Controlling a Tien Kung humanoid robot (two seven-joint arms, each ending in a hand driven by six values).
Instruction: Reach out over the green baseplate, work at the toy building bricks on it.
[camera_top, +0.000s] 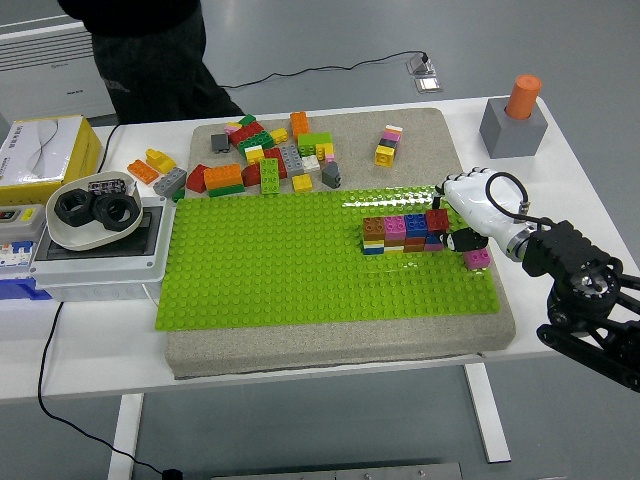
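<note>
On the green baseplate (300, 260), toward its right side, stands a low row of stacked bricks (403, 233). At its right end the right hand (474, 212) touches the red brick (437, 220), fingers curled; whether they grip it I cannot tell. A pink brick (478, 259) is partly hidden below the hand.

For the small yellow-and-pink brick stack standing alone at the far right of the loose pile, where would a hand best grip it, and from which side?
The yellow-and-pink stack stands apart from the loose brick pile, on the beige mat, with bare mat all round. Likely best: come from above and pinch its two long flat sides low down, so that the layers stay together. The right hand, now at the built brick row, is nearest.
</note>
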